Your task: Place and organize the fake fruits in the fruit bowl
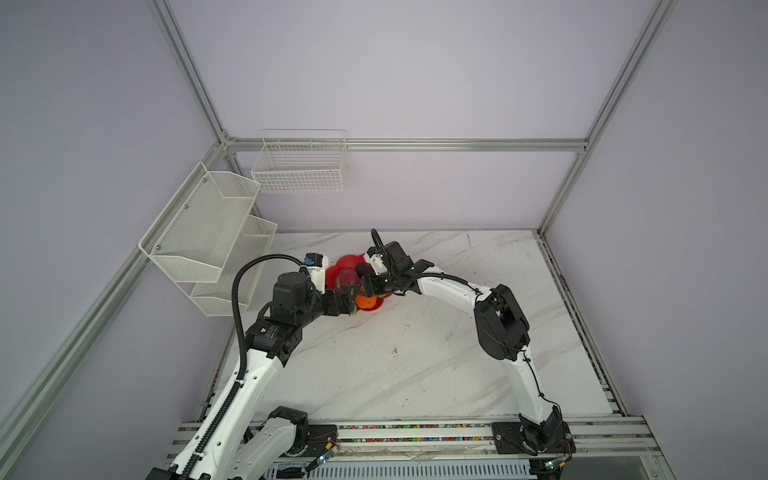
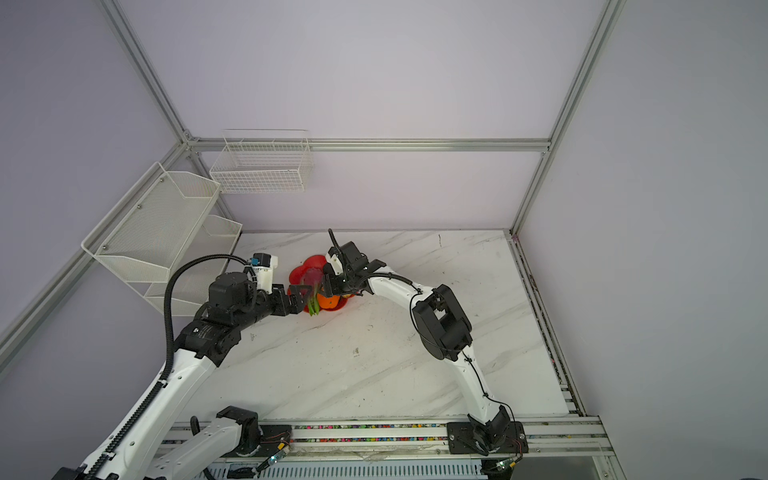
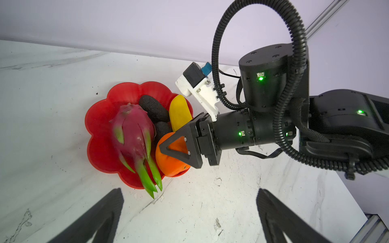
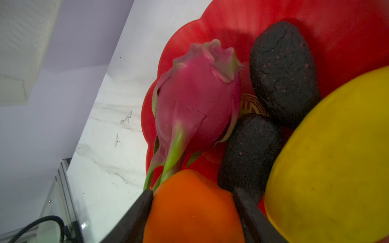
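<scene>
The red scalloped fruit bowl [image 3: 99, 126] [image 1: 347, 262] sits at the back of the marble table. In it lie the magenta dragon fruit [image 3: 132, 128] [image 4: 195, 101], whose green tips hang over the rim, two dark bumpy ovals [image 3: 153, 107] [image 4: 250, 151], the yellow mango [image 3: 180, 113] [image 4: 336, 157] and the orange [image 3: 170, 164] [image 4: 189, 210]. My right gripper [image 4: 192, 191] [image 1: 365, 286] reaches into the bowl, a finger against each side of the orange. My left gripper [image 3: 189, 190] [image 1: 349, 305] stands open and empty just outside the bowl's near-left rim.
A white wire basket [image 1: 303, 166] hangs on the back wall. White mesh shelves [image 1: 208, 224] hang on the left wall, close behind my left arm. Bare marble [image 1: 415, 353] stretches in front of the bowl to the rail [image 1: 415, 428].
</scene>
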`<control>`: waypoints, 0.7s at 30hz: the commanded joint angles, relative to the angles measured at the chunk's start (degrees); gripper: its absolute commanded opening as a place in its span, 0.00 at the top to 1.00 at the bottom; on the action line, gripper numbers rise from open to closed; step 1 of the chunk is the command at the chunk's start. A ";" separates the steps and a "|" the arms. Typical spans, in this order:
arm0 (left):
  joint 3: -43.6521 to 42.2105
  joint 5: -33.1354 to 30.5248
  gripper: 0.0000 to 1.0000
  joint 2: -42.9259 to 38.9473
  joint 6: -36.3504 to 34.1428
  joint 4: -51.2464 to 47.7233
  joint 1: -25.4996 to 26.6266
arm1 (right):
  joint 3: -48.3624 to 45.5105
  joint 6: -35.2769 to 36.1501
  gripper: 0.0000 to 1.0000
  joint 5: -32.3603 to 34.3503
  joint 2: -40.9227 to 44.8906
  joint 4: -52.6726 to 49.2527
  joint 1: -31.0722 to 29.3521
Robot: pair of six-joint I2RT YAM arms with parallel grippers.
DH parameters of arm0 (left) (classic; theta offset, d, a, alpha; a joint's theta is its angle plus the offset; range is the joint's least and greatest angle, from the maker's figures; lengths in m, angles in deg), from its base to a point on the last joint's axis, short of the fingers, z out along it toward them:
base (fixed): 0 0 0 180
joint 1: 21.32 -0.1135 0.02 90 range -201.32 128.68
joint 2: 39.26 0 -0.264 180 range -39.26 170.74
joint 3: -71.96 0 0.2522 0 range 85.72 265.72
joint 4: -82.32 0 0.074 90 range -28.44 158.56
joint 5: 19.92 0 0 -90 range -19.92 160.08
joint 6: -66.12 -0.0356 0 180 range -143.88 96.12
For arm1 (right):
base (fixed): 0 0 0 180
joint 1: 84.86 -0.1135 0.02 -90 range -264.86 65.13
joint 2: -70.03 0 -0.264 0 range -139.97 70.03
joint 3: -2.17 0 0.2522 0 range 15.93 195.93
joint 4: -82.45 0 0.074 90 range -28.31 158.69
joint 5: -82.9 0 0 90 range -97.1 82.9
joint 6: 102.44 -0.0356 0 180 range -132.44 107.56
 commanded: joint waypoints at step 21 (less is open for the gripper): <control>-21.29 -46.65 0.00 -8.60 3.69 9.03 -0.29 | -44.28 4.28 0.03 14.91 40.94 27.46 19.45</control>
